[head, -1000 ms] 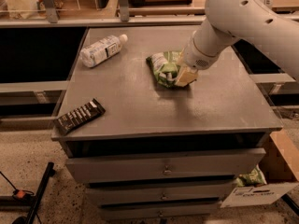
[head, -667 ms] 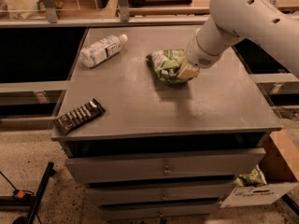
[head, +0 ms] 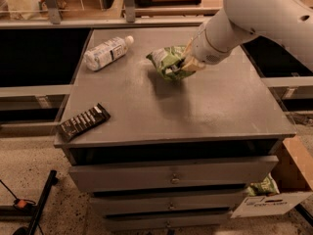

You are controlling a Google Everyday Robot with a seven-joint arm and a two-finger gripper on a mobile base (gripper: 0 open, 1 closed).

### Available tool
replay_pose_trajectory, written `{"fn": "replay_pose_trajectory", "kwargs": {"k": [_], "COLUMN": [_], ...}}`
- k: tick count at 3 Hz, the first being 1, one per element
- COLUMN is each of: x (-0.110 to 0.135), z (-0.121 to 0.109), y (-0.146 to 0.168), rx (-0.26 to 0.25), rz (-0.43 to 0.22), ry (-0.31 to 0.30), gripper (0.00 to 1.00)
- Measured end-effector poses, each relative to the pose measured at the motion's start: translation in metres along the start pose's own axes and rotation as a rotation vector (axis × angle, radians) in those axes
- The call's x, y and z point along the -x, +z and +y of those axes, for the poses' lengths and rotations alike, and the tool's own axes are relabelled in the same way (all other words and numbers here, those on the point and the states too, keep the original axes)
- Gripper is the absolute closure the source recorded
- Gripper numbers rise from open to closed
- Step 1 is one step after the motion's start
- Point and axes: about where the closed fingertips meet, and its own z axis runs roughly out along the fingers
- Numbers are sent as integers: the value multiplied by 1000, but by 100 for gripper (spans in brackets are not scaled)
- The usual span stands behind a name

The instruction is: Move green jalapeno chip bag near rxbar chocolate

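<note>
Over the back middle of the flat grey cabinet surface [head: 195, 111]: gripper [head: 187, 65] at the end of the thick white arm [head: 254, 13], reaching in from the right of the view. Fingers pinched narrow on the right edge of the small, puffy, crinkled foil green jalapeno chip bag [head: 166, 61]. Bag apparently just clear of the surface, judging by the dark shadow under and in front of it.

Well apart, near the front-left corner: flat, narrow, dark-wrapped rxbar chocolate [head: 83, 122] with rows of white lettering, long axis slanted from near-left to far-right, close to the left edge. Hence a long diagonal carry, toward the camera and leftward. Clear of that line, at back left: white-labelled plastic bottle [head: 105, 53] lying on its side.

Against a second ago: bag raised and shifted slightly left, no longer resting flat; bar and bottle where they were.
</note>
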Motion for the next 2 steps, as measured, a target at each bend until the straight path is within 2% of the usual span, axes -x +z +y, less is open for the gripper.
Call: {"fn": "replay_pose_trajectory", "kwargs": {"k": [1, 2], "x": [27, 55], "z": [-1, 6], "y": [-7, -7], "rx": [-19, -6], "rz": [-50, -102], "ry": [-73, -139], "gripper": [100, 100]}}
